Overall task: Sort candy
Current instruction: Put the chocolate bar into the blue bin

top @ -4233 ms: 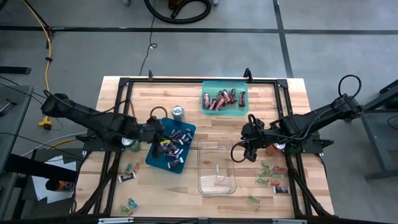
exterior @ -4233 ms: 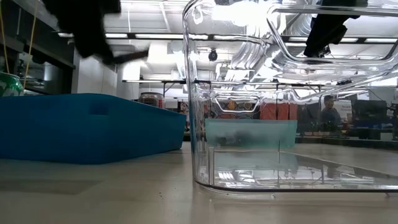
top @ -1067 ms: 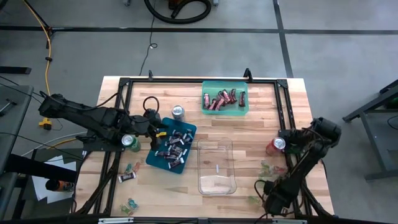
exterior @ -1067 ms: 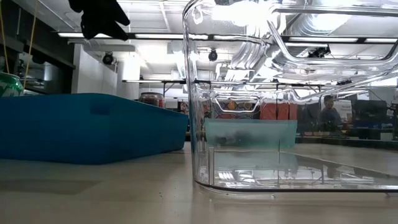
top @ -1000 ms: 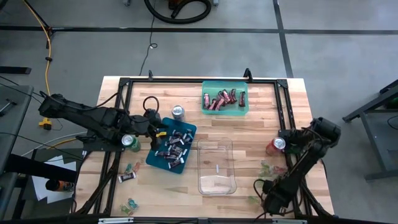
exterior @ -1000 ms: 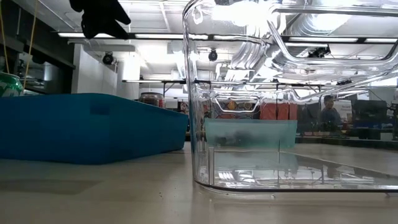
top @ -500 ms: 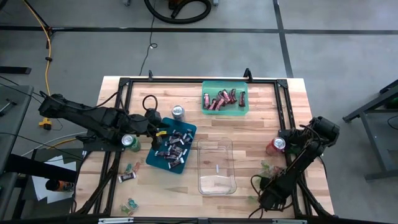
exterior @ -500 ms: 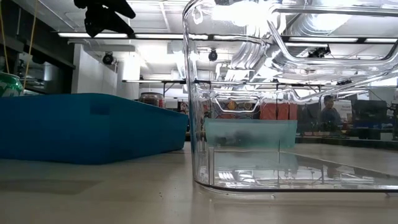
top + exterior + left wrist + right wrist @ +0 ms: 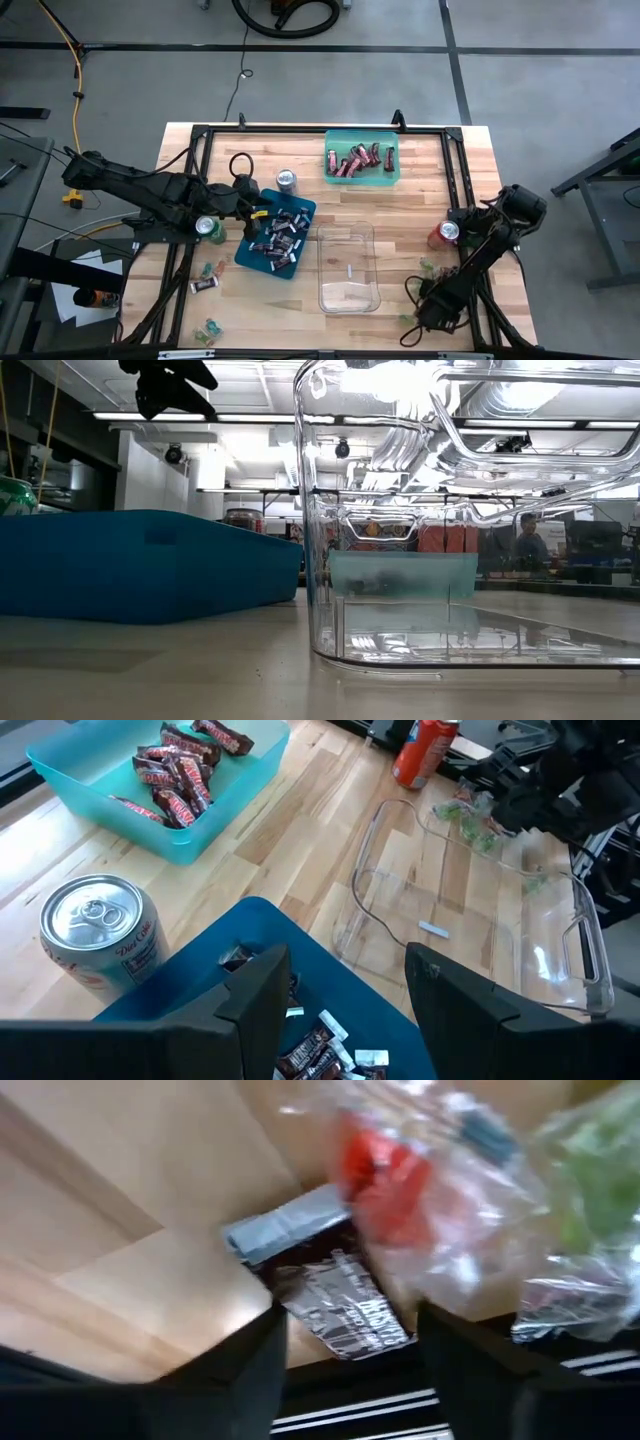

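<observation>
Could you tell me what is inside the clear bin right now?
The clear bin holds no candy; only a small pale label shows on its floor. Nothing covers it from above.

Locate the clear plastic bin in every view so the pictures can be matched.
High view: clear plastic bin, mid-table, right of the blue tray.
Low view: fills the centre and right, close up.
Left wrist view: beyond the blue tray, toward the right arm.
Right wrist view: not in it.
Shared landmark: the blue tray beside it.
</observation>
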